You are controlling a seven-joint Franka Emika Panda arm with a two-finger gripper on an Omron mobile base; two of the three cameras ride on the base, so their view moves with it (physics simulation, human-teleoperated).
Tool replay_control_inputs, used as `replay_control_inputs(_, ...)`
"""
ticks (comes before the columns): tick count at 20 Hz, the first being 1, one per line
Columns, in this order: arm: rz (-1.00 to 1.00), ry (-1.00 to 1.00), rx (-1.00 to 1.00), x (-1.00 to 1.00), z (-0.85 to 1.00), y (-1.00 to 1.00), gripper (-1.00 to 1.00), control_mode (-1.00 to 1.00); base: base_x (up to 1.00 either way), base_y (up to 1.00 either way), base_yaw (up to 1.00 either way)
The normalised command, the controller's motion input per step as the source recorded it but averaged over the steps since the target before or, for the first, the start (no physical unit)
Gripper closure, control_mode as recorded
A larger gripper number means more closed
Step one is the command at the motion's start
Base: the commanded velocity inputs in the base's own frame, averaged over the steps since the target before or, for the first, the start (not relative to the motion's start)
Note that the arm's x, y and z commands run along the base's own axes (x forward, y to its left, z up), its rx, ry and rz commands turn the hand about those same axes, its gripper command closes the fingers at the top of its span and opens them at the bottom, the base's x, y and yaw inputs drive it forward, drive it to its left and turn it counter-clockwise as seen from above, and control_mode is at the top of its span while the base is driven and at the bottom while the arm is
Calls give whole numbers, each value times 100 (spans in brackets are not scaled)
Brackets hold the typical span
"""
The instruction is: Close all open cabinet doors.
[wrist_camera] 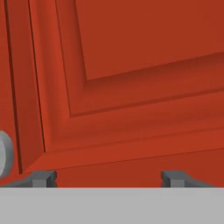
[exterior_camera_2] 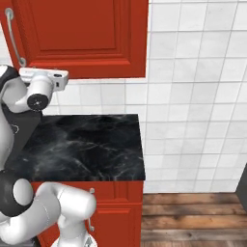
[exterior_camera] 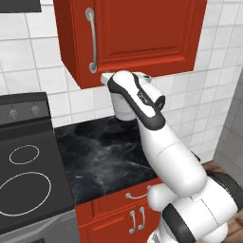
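With its fingers spread apart and holding nothing, the gripper [wrist_camera: 108, 178] sits right against the cabinet door [wrist_camera: 144, 100] just ahead, so I'd push flat and steady beside the handle [wrist_camera: 4, 154].

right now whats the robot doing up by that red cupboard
The white arm has its gripper raised right against the lower part of the red wall cabinet door, near the side with the long silver handle. The fingers are spread and hold nothing. The door looks flush with the cabinet, so it seems shut or nearly so. Below lies the black marble counter.
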Motion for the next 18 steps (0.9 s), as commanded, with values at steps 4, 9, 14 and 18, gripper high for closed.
replay_control_inputs(4, -2, 2, 0, 34, 0, 0, -100, -100, 0, 0, 0)
replay_control_inputs(9, -2, 2, 0, 32, 0, 0, -100, -100, 0, 0, 0)
replay_control_inputs(14, -2, 1, 0, 28, 0, 0, -100, -100, 0, 0, 0)
replay_control_inputs(18, -1, 1, 0, 9, 0, 0, -100, -100, 0, 0, 0)
